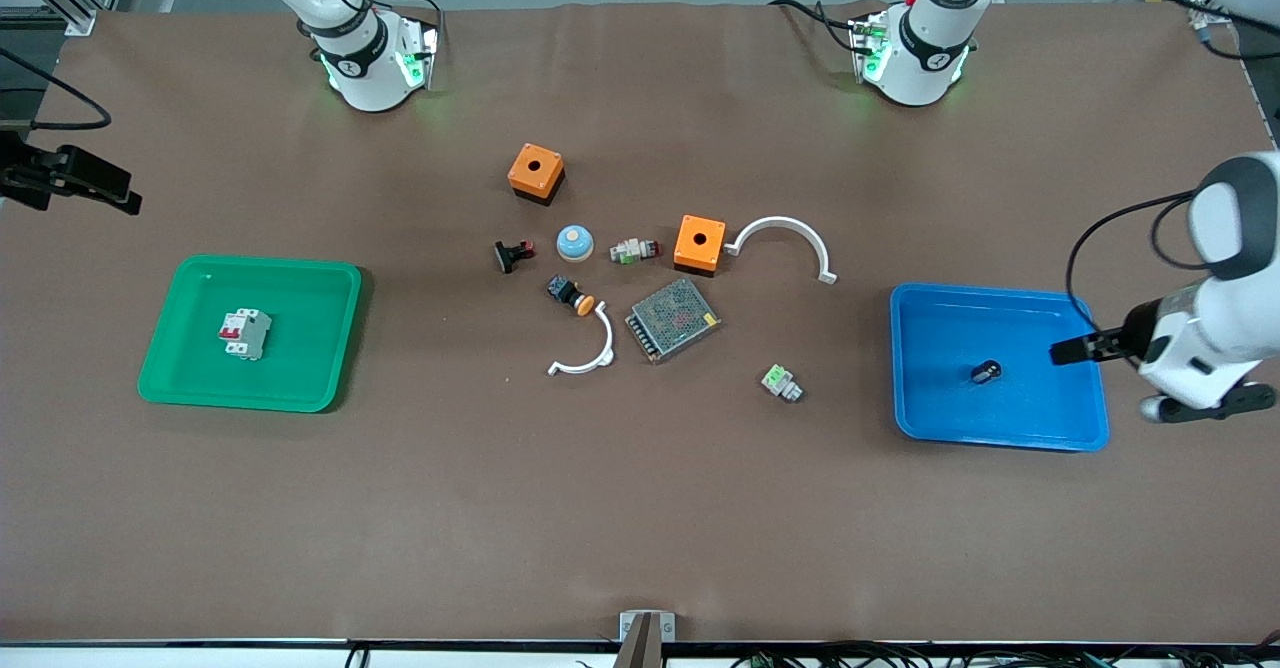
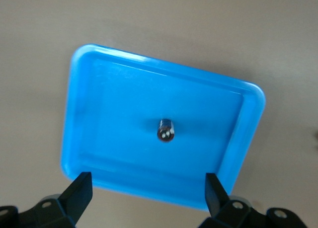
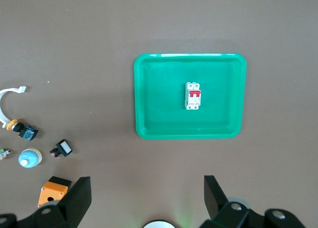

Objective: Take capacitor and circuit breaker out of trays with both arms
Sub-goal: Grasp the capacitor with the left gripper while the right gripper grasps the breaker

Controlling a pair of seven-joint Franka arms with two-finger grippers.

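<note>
Green tray [image 1: 190, 368]: you see 1, toward the right arm's end of the table.
Breaker [image 1: 245, 334]: 1, it lies in the green tray.
Orange boxes: 2, one [image 1: 536, 172] farther from the front camera, one [image 1: 699, 244] beside a white arc [image 1: 783, 240].
White arcs: 2.
Blue tray [image 1: 1040, 428]: 1.
Capacitor [image 1: 985, 372]: 1, lying on its side in the blue tray.
Right gripper [image 3: 147, 198]: high over the bare table, fingers spread apart, holding nothing.
Left gripper [image 2: 149, 190]: over the blue tray's edge, fingers wide apart, empty.
</note>
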